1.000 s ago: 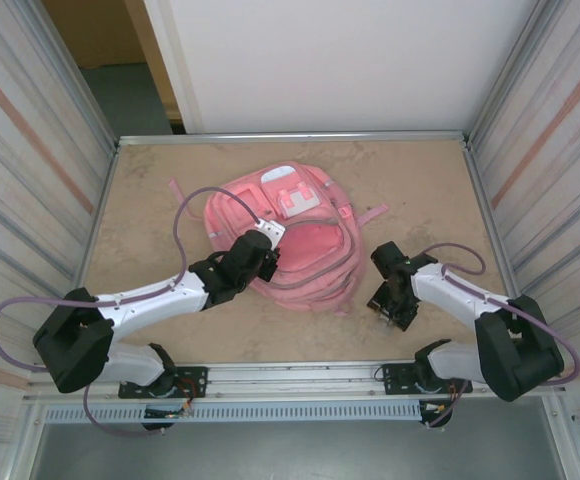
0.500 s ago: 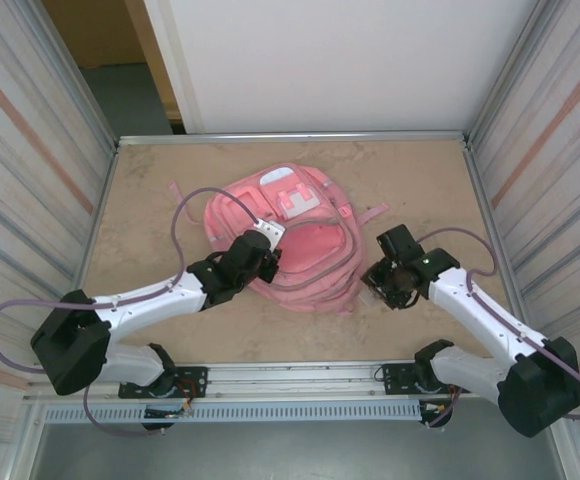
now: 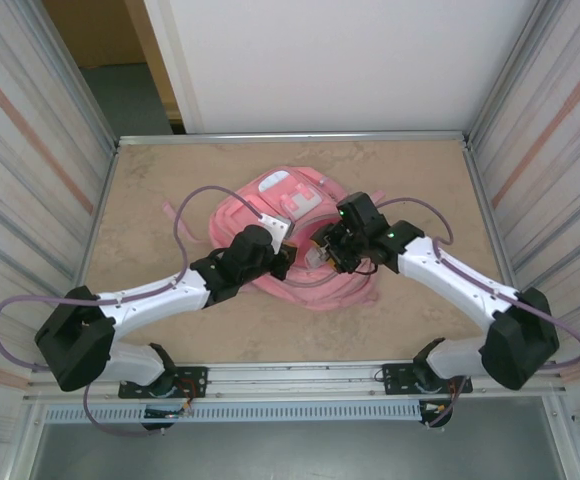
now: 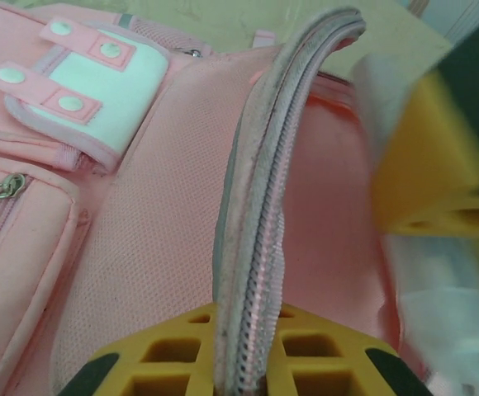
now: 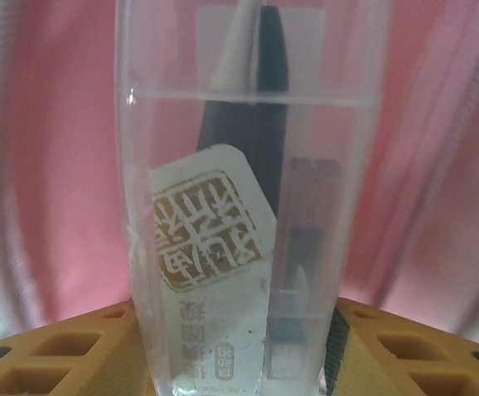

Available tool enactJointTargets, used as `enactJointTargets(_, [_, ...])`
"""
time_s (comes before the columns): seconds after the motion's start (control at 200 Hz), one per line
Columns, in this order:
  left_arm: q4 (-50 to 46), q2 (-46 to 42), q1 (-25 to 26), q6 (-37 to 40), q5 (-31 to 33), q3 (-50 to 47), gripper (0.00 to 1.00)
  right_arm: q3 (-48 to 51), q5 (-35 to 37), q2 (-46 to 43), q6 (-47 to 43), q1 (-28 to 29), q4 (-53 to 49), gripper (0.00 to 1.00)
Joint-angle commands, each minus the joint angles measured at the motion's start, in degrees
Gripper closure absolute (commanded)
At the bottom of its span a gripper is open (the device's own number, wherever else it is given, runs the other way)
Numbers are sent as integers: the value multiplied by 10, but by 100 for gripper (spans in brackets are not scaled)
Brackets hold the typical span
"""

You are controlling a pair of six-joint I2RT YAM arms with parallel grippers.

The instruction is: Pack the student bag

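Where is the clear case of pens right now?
The right gripper holds the clear case, seen close in its wrist view, over the student bag at the middle of the table.

White label (image 5: 211, 235) on clear case (image 5: 339, 132): illegible gold Chinese characters.

My right pincer (image 3: 323, 252) has left the bare counter (image 3: 150, 190) near and right of the student bag (image 3: 288, 195). It now hangs farther left, at the bag's open mouth, gripping a clear pen case (image 5: 248, 206). The bag's near edge now spreads farther right.
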State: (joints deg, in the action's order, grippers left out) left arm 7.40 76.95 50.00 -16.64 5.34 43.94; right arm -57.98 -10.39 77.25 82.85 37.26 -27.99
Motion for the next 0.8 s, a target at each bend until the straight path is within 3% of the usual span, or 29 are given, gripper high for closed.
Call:
enactJointTargets(0.0, [69, -10, 3, -49, -21, 12, 86, -18, -2, 30, 10, -13, 34, 34])
enactJointTargets(0.06, [77, -11, 2, -49, -23, 6, 86, -28, -11, 37, -9, -18, 37, 27])
enactJointTargets(0.155, [73, -14, 2, -47, -28, 0, 86, -31, -12, 24, -33, -28, 31, 25])
enactJointTargets(0.426, [74, -20, -1, -31, -47, -17, 83, 25, -7, -72, -142, -62, -25, 33])
enactJointTargets(0.526, [76, -27, -1, -2, -74, -21, 71, 32, -6, -97, -236, -77, -50, 30])
enactJointTargets(0.611, [24, -60, -1, 31, -108, -11, 61, 19, 16, -120, -323, -89, -86, 24])
enactJointTargets(0.707, [-46, -119, 0, 26, -118, -3, 50, -1, 64, -145, -414, -96, -130, 20])
enactJointTargets(0.797, [-85, -171, -7, -19, -95, -23, 30, -12, 101, -169, -478, -101, -156, 18])
